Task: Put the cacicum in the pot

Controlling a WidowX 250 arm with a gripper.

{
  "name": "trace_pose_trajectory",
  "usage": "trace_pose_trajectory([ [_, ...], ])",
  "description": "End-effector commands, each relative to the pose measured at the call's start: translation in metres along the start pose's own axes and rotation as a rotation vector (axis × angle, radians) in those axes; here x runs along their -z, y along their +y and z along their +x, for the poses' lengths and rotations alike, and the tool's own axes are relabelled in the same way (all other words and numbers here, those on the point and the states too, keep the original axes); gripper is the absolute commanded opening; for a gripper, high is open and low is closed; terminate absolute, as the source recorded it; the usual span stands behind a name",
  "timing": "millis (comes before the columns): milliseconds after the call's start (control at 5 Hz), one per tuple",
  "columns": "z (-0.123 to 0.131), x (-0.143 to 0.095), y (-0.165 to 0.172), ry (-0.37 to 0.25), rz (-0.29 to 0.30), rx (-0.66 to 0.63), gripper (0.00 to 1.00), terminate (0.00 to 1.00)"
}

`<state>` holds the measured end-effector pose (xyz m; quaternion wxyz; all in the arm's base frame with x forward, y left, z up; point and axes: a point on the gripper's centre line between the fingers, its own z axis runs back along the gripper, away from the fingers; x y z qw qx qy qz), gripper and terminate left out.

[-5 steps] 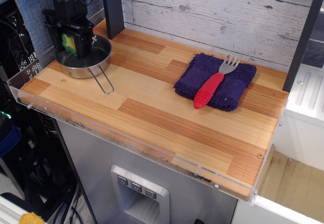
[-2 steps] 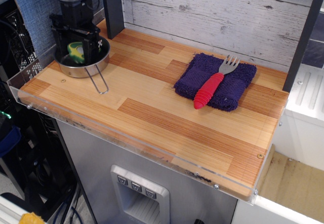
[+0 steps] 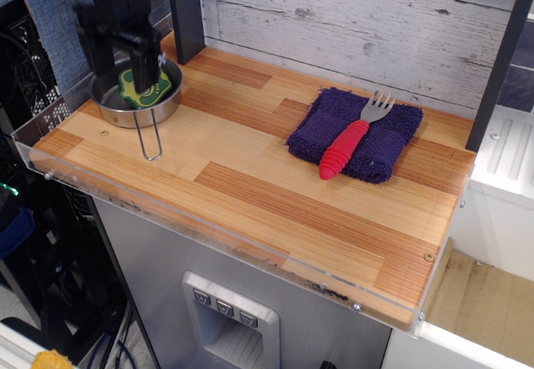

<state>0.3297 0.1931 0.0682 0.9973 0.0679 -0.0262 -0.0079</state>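
Observation:
The cacicum (image 3: pixel 143 88), a green pepper half with a pale yellow cut face, lies flat inside the pot (image 3: pixel 123 118), cut face up. The pot is a shallow steel pan at the far left of the wooden table, with its wire loop handle (image 3: pixel 150 141) pointing toward the front edge. My black gripper (image 3: pixel 119 58) hangs just above the pot, blurred. Its fingers stand apart and hold nothing. It hides part of the pot's back rim.
A red-handled fork (image 3: pixel 350 139) lies on a folded dark blue cloth (image 3: pixel 357 133) at the back right of the table. A dark post (image 3: pixel 185 10) stands right behind the pot. A clear plastic lip (image 3: pixel 209 223) runs along the table's front edge.
The gripper has let go of the cacicum, which now lies flat in the pot, and has risen a little. The pot's handle has swung slightly to the left.

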Motion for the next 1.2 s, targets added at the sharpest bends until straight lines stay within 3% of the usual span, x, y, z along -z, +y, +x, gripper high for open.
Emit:
trace_pose_trajectory([
  [0,0.011,-0.077,-0.041,-0.110,-0.039,0.074,1.00,0.00],
  [400,0.024,-0.075,-0.090,-0.091,-0.181,0.123,1.00,0.00],
  [600,0.020,-0.074,-0.090,-0.023,-0.197,0.081,1.00,0.00],
  [800,0.020,-0.074,-0.090,-0.023,-0.197,0.081,1.00,0.00],
  [1000,0.020,-0.074,-0.090,-0.023,-0.197,0.081,1.00,1.00],
])
